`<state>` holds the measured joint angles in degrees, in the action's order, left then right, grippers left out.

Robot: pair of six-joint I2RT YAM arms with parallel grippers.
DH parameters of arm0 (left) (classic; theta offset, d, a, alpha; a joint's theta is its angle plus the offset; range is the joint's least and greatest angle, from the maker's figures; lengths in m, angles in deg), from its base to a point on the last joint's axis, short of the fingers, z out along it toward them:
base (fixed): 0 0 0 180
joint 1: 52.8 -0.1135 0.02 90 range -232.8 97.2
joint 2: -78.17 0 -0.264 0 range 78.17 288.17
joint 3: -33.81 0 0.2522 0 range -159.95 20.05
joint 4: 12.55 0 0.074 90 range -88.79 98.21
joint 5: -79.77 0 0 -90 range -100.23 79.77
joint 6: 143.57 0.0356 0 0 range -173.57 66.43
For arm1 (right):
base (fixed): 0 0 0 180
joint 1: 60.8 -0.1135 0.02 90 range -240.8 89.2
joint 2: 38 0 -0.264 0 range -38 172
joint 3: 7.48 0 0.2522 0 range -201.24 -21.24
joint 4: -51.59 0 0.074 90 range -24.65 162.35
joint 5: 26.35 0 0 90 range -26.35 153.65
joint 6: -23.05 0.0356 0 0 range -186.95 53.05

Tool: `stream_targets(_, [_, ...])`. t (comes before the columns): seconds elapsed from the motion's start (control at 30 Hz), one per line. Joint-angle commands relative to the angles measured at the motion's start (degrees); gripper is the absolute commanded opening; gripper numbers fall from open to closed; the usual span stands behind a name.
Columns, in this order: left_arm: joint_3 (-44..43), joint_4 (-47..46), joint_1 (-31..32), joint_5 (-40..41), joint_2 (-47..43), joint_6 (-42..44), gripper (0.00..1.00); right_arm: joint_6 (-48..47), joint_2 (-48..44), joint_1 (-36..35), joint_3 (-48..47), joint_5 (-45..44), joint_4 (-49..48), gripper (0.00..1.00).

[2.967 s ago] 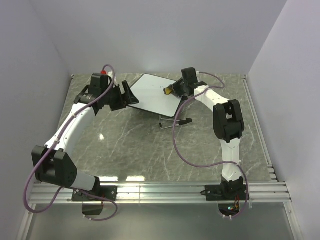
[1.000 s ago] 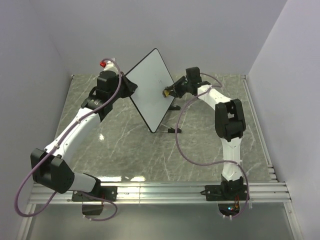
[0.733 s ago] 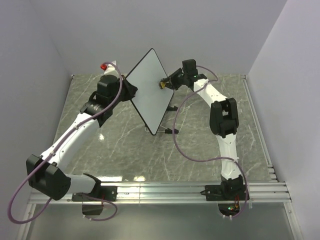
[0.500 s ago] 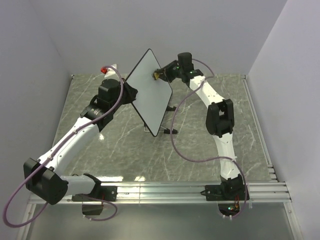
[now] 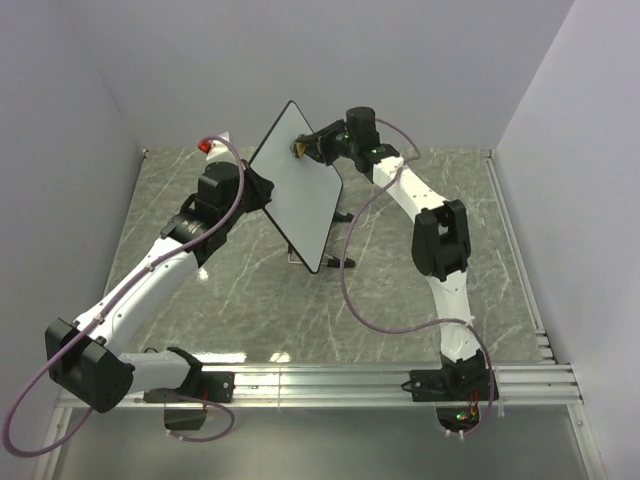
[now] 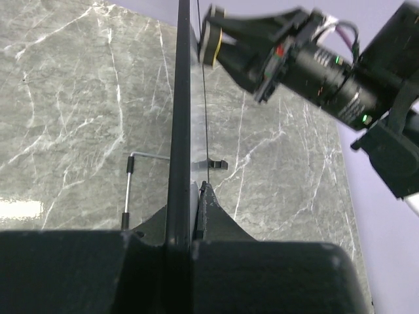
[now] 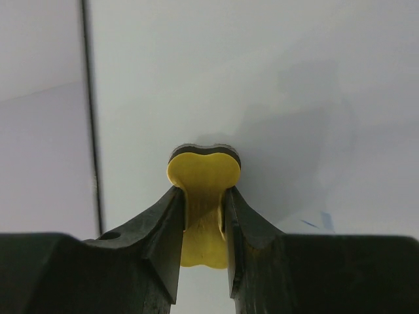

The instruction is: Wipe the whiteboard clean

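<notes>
The whiteboard point(image 5: 300, 190) is lifted off the table and stands steeply tilted on one corner, and my left gripper point(image 5: 258, 188) is shut on its left edge. The left wrist view shows it edge-on as a black rim point(image 6: 177, 118) running between my left gripper's jaws point(image 6: 190, 193). My right gripper point(image 5: 303, 148) is shut on a small yellow eraser point(image 7: 203, 173), whose dark pad is pressed against the white face point(image 7: 262, 72) near the board's top corner. A faint blue mark point(image 7: 322, 221) shows low on the right of the face.
The board's wire stand and black feet point(image 5: 325, 262) hang below it above the grey marble tabletop point(image 5: 250, 290). Pale walls close in the back and both sides. A metal rail point(image 5: 320, 380) runs along the near edge by the arm bases.
My right gripper has slid the eraser up and left across the board, from mid-right to near the top corner. The left arm has tipped the board up from nearly flat to a steep tilt.
</notes>
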<state>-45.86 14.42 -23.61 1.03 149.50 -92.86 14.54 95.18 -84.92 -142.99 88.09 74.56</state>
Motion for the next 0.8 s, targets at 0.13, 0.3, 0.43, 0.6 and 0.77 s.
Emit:
stream_targets(0.13, [1.57, 22.20, 3.94, -9.88, 1.27, 16.35, 0.00, -10.47, -5.39, -1.02, 20.22, 1.13, 7.13, 0.00])
stream_targets(0.3, [1.49, 22.56, 3.94, -9.69, 1.18, 16.79, 0.00, -15.31, -8.47, -0.58, 30.76, 0.69, 7.05, 0.00])
stream_targets(0.43, [1.31, 22.65, 3.94, -9.16, 1.36, 16.79, 0.00, -16.01, -10.13, -0.32, 34.56, 1.83, 6.08, 0.00])
stream_targets(0.6, [1.31, 22.82, 3.94, -5.05, 1.53, 15.82, 0.00, -20.31, -18.38, 2.23, 38.25, -0.88, 8.61, 0.00])
stream_targets(0.77, [3.33, 21.95, 4.30, -0.20, 0.65, 13.72, 0.00, -29.87, -30.32, 7.15, 42.47, -12.12, 19.06, 0.00])
